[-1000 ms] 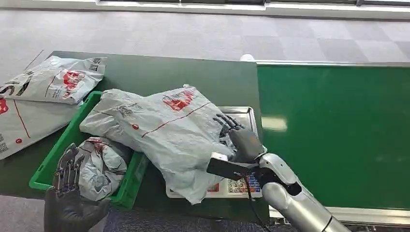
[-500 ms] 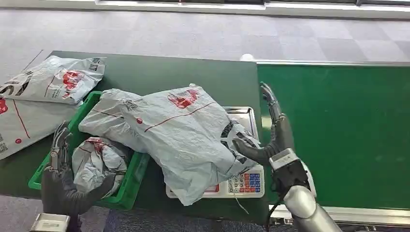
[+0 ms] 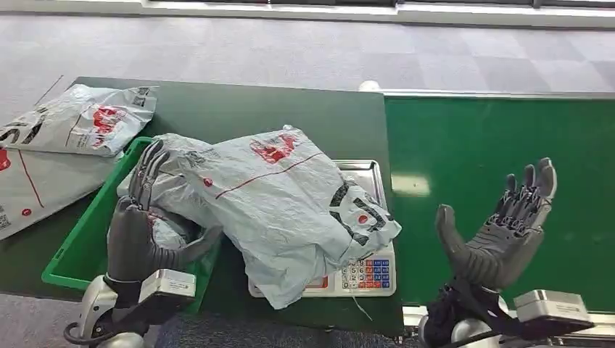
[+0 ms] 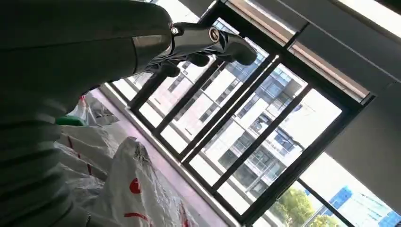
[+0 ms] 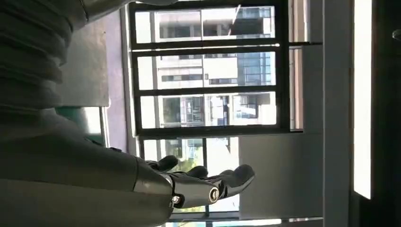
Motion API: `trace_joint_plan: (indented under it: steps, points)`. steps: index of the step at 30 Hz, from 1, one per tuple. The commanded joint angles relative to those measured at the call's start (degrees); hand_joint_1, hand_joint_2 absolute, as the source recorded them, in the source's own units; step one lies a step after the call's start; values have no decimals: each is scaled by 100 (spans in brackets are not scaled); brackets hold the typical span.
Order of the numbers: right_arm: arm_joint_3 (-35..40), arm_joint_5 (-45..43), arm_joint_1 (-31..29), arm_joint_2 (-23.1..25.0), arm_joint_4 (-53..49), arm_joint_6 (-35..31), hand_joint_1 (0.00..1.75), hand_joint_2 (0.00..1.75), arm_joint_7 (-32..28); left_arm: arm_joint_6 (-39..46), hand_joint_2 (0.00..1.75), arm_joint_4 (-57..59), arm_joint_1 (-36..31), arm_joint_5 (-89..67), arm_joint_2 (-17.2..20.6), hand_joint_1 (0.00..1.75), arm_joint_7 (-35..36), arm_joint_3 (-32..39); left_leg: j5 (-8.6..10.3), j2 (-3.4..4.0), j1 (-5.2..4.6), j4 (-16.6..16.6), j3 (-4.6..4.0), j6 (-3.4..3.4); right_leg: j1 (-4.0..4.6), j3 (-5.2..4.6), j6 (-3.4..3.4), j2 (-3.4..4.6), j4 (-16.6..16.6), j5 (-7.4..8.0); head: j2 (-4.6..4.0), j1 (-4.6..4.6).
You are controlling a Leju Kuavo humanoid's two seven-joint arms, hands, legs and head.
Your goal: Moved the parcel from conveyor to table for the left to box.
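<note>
A large grey parcel bag (image 3: 283,203) with red print lies across the scale (image 3: 366,274) and the rim of the green bin (image 3: 76,246). My left hand (image 3: 138,217) stands upright over the bin, fingers spread against the parcel's left end and gripping nothing. In the left wrist view the left hand (image 4: 198,40) has its fingers apart and empty, with the parcel (image 4: 137,189) beyond it. My right hand (image 3: 500,232) hovers palm up over the green conveyor (image 3: 493,138), away from the parcel and empty. The right wrist view has the right hand (image 5: 198,182) with its fingers loosely extended.
A smaller grey parcel (image 3: 168,233) lies inside the bin behind my left hand. Two more grey bags (image 3: 80,119) (image 3: 32,185) lie at the left end of the dark green table (image 3: 239,109). The scale's keypad faces the table's near edge.
My right hand has left the parcel and swung right over the conveyor, turning palm up. My left hand has risen from the bin's near edge to the parcel's left end.
</note>
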Motion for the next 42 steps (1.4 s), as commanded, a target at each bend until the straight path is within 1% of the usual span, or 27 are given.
trace_joint_plan:
  steps: [1,2,3,4,6,7,8,9,10,11,12,13,14,15,16,17,19,23,26,27,28,38,39,42]
  points:
    - [-198,-27,21,159,-8,-13,0,175,-6,-13,175,321,-266,-2,228,0,32,-340,5,-7,1,-7,2,1,2,4,-5,-9,-7,2,0,0]
    - [-198,-27,21,159,-8,-13,0,175,-6,-13,175,321,-266,-2,228,0,32,-340,5,-9,0,-9,2,1,1,4,-5,-11,-7,1,0,0]
    - [-348,-191,160,293,-72,-74,0,175,-95,-244,175,418,-425,-302,277,0,379,-464,9,-12,0,-15,4,2,2,7,-6,-13,-15,4,0,0]
    - [-547,-281,363,472,-224,-74,0,175,-118,-599,175,690,-726,-718,269,0,919,-676,5,-14,0,-6,2,1,0,7,-4,-14,-5,-1,0,0]
    - [-812,-356,624,726,-376,-74,0,175,-118,-1231,175,1417,-1271,-1109,100,0,1462,-1019,13,-39,1,-11,-3,1,2,10,-7,-39,-10,-1,0,0]
    - [-884,-383,693,796,-401,-74,0,175,-118,-1356,175,1859,-1500,-1198,-70,0,1510,-1150,13,-49,0,-7,-3,1,0,11,-5,-50,-6,-5,0,0]
    - [-1056,-380,743,993,-509,-74,0,175,-118,-1459,175,2313,-1701,-1254,-246,0,1504,-1278,21,-79,1,-11,-3,2,2,14,-4,-79,-14,-4,0,0]
    - [-730,-470,735,597,-383,-74,0,175,-118,-1604,175,2898,-1947,-1390,-510,0,1587,-1413,25,-80,0,-18,-2,3,1,17,-5,-81,-20,0,0,0]
    - [-827,-442,711,680,-478,-74,0,175,-118,-1680,175,3196,-2068,-1430,-663,0,1641,-1456,15,-63,-3,-8,0,3,-3,11,-2,-66,-9,-4,0,0]
    - [-808,-329,672,673,-489,-74,0,175,-118,-1868,175,3727,-2309,-1555,-905,0,1780,-1567,27,-86,-3,-16,-1,7,-3,20,-1,-90,-21,2,0,0]
    - [-713,-394,653,601,-450,-74,0,175,-118,-1982,175,3940,-2391,-1592,-1006,0,1857,-1594,28,-77,-3,-18,-2,8,-2,18,-1,-80,-25,7,0,0]
    - [-649,-264,588,608,-388,-74,0,175,-118,-2222,175,4514,-2630,-1769,-1214,0,2032,-1702,17,-59,-5,-7,0,7,-4,12,1,-61,-12,1,0,0]
    - [-572,-151,549,600,-324,-74,0,175,-118,-2323,175,4815,-2733,-1855,-1330,0,2073,-1737,23,-63,-3,-12,-2,10,-2,17,1,-65,-21,8,0,0]
    - [-483,17,452,646,-256,-74,0,175,-118,-2514,175,5387,-2920,-2050,-1518,0,2148,-1825,23,-57,-7,-9,0,13,-6,22,4,-59,-18,14,0,0]
    - [-404,119,394,706,-202,-74,0,175,-118,-2459,175,5817,-3015,-2144,-1687,0,2134,-1811,15,-37,-4,-2,2,11,-4,17,5,-38,-12,14,0,2]
    - [-380,246,356,759,-181,-74,0,175,-118,-2384,175,6112,-3068,-2174,-1794,0,2081,-1787,22,-45,-7,-9,4,11,-6,21,7,-45,-18,19,0,0]
    - [-292,338,317,762,-158,-74,0,175,-118,-2269,175,6442,-3111,-2225,-1846,0,2032,-1739,22,-33,-16,-8,3,13,-15,14,12,-33,-13,23,0,0]
    - [-231,725,317,757,-12,-74,0,175,-118,-2343,175,6497,-3037,-2188,-1685,0,1832,-1621,15,-3,-11,-8,8,11,-9,11,8,-2,-14,26,0,0]
    - [-189,864,445,852,45,-74,0,175,-118,-2334,175,6611,-3046,-2221,-1630,0,1830,-1536,18,1,-9,-18,12,10,-6,13,4,2,-20,29,0,0]
    - [-203,870,480,877,21,-74,0,175,-118,-2320,175,6649,-3055,-2226,-1641,49,1830,-1502,13,-2,-9,-9,9,10,-6,12,8,0,-12,23,0,0]
    - [-227,894,515,903,-21,-74,0,175,-118,-2305,175,6668,-3062,-2245,-1656,169,1826,-1478,19,2,-6,-20,14,9,-2,15,4,3,-23,29,0,0]
    - [-226,886,540,884,-52,-74,0,175,-118,-2305,175,6655,-3067,-2255,-1677,169,1827,-1482,25,3,-9,-17,3,11,-6,8,7,4,-16,31,0,0]
    - [-249,895,529,895,-51,-74,0,175,-118,-2293,175,6626,-3049,-2263,-1685,175,1830,-1459,22,2,-8,-12,5,10,-6,9,6,3,-11,28,0,0]
    - [-293,932,579,886,-120,-74,0,175,-118,-2298,175,6546,-3021,-2275,-1694,175,1826,-1404,24,2,-8,-11,6,5,-6,10,6,3,-10,28,0,0]
